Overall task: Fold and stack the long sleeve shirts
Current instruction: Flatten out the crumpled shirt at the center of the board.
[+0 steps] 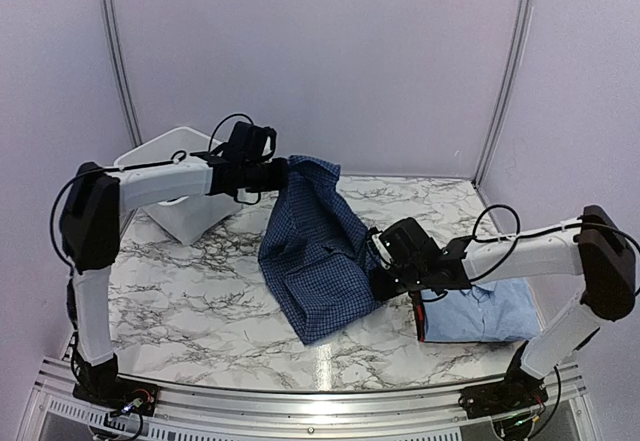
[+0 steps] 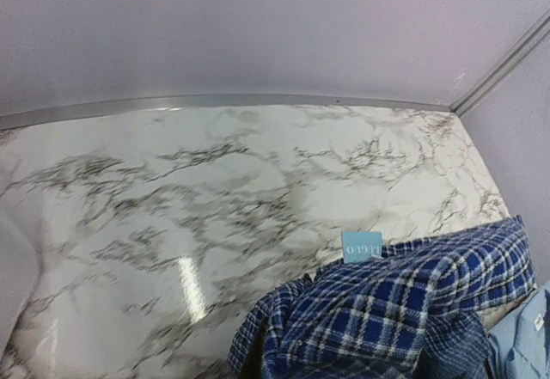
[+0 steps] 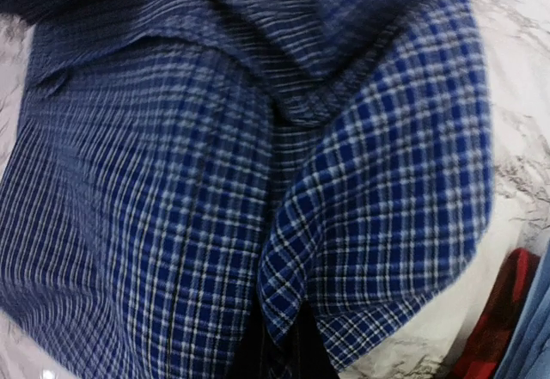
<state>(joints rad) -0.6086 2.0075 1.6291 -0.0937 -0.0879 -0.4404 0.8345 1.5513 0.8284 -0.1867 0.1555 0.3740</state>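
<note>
The dark blue checked shirt (image 1: pixel 315 251) is hanging from the left gripper (image 1: pixel 284 174), which is clamped tight on its top edge, and is trailing onto the marble table (image 1: pixel 190 291). The right gripper (image 1: pixel 378 266) is pinching its right side, fully closed. The folded light blue shirt (image 1: pixel 495 311) is lying under the right arm. Only the left wrist view is showing a small blue label (image 2: pixel 361 246).

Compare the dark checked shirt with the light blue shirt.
The dark blue checked cloth shirt is patterned, the plain light blue cloth shirt unpatterned. The checked one hangs rumpled from the left tool; the light blue one lies folded flat. Both are blue cloth shirts.
</note>
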